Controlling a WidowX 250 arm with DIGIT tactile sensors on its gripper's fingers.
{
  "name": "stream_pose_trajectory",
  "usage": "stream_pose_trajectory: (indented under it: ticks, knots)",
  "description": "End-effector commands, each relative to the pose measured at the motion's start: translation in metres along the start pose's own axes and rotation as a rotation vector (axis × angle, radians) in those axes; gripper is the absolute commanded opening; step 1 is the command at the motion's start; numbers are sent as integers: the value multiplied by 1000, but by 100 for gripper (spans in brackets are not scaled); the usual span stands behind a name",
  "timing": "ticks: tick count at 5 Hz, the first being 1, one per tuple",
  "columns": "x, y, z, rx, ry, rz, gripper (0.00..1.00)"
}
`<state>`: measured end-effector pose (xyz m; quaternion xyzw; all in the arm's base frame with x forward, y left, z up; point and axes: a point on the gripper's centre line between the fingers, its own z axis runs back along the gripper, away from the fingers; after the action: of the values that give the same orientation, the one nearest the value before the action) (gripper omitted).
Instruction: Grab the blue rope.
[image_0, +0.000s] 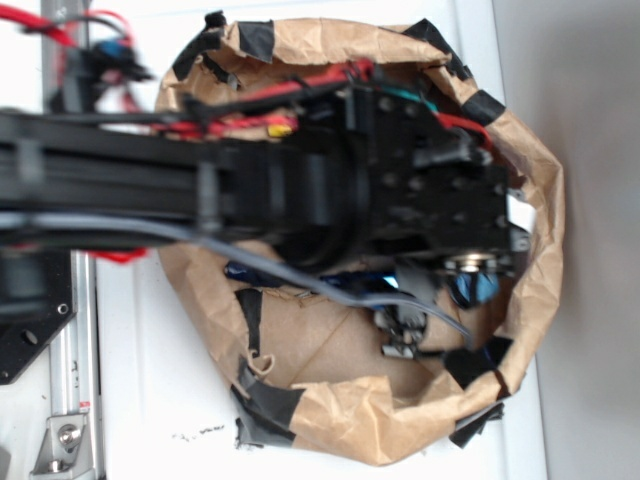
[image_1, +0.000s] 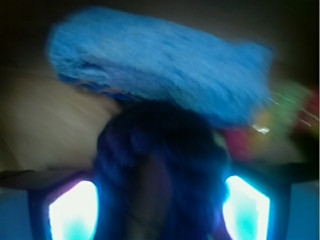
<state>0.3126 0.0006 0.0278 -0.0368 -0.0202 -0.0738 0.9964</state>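
In the wrist view the blue rope (image_1: 160, 165) is a blurred dark navy bunch filling the whole gap between my gripper's (image_1: 160, 205) two glowing fingers (image_1: 75, 215). It lies between both pads, and the gripper is still open. In the exterior view the arm covers most of the rope; only navy pieces (image_0: 245, 273) show under it, and the gripper (image_0: 400, 330) reaches down inside the paper basin.
A light blue sponge (image_1: 160, 65) lies just beyond the rope. A shiny, many-coloured wrapper (image_1: 285, 115) is at the right. A crumpled brown paper basin (image_0: 350, 420) with black tape patches surrounds everything, and its raised rim stands on all sides.
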Motion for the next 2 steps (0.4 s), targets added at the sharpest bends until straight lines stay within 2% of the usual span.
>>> stream_pose_trajectory:
  ticks: [1,2]
  knots:
    - [-27,-61,-39,-108,68,-121,0]
    - [-48,-92,-49,-120,128,-180,0]
